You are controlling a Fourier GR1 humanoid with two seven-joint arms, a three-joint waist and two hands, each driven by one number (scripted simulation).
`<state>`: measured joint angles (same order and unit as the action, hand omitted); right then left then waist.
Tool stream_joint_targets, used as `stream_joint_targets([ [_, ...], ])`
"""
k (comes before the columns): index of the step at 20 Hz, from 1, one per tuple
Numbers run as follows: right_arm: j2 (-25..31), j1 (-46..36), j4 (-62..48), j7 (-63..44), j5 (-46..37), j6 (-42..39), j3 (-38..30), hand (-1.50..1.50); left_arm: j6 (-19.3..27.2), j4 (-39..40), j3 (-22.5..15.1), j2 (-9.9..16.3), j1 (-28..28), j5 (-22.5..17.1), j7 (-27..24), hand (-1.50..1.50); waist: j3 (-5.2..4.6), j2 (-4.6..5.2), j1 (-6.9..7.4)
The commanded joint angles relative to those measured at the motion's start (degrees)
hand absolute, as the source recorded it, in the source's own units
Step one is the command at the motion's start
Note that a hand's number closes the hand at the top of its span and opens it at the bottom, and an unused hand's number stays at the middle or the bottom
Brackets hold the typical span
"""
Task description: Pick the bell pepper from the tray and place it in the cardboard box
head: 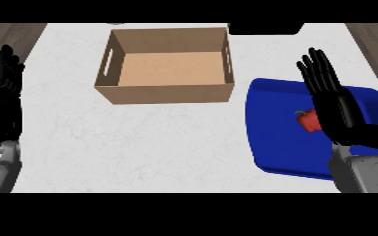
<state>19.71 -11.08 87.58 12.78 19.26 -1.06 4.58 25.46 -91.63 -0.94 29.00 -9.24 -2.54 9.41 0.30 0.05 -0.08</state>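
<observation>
Your right robot hand (pixel 334 102) hovers over the blue tray (pixel 277 145), fingers straight and holding nothing, just beside the red bell pepper (pixel 307 121) lying on that tray. Your left robot hand (pixel 9 92) rests open at the table's (pixel 148 145) left edge. The cardboard box (pixel 166 65) stands apart, open-topped.

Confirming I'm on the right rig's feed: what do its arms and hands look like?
Both hands are black, with long segmented fingers and a thumb: the left hand and the right hand. Each sits on a grey forearm. No cables, markings or sleeves are visible.
</observation>
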Motion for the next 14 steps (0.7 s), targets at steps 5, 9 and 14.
stream_joint_targets([
  [5,6.4,-8.1,-6.2,8.2,14.0,-22.5,-8.1,-1.50,-5.7,2.1,-7.7,-3.1,4.4,1.7,-1.8,0.00,-0.12,0.35,0.81],
  [9,8.8,-6.2,-17.9,9.2,-3.6,-6.1,-9.9,1.50,-9.8,2.6,-9.9,-3.9,6.5,-0.3,-3.3,0.00,-0.22,0.76,1.61],
  [14,8.6,-12.0,-36.9,25.6,2.0,-20.3,-15.1,-1.50,-11.1,3.9,-9.7,-4.9,9.3,-0.3,-6.4,0.00,-0.16,0.51,1.92],
])
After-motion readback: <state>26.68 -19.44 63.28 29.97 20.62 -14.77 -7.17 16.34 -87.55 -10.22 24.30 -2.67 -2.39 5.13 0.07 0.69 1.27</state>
